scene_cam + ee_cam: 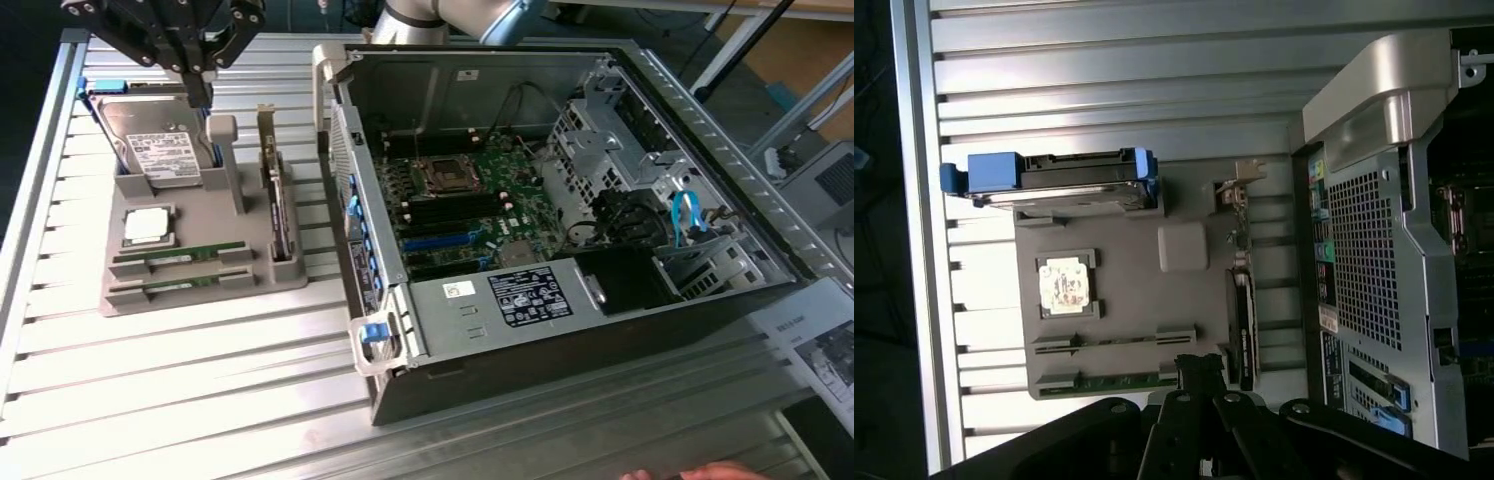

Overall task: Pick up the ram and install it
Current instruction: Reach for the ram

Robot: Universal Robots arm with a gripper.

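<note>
Two ram sticks, thin green boards, lie in slots at the front of a grey holder tray point(200, 225): one point(180, 258) and one point(171, 287). The wrist view shows them as one ram stick point(1116, 341) and another point(1122, 380). My gripper point(200, 92) hangs high over the tray's far end, above the hard drive point(167, 150), with its fingers shut and nothing between them. Seen from the wrist, the gripper point(1199, 368) has its dark tips together, over the end of the nearer ram stick. The open computer case point(561, 190) lies at the exterior view's right, motherboard point(461, 215) exposed.
The tray also holds a square silver processor point(147, 225) and an upright expansion card point(276, 205). The case's raised side wall point(350, 190) stands between tray and motherboard. A person's hand point(687, 472) rests at the table's front edge. A printed sheet point(821, 350) lies at the exterior view's right.
</note>
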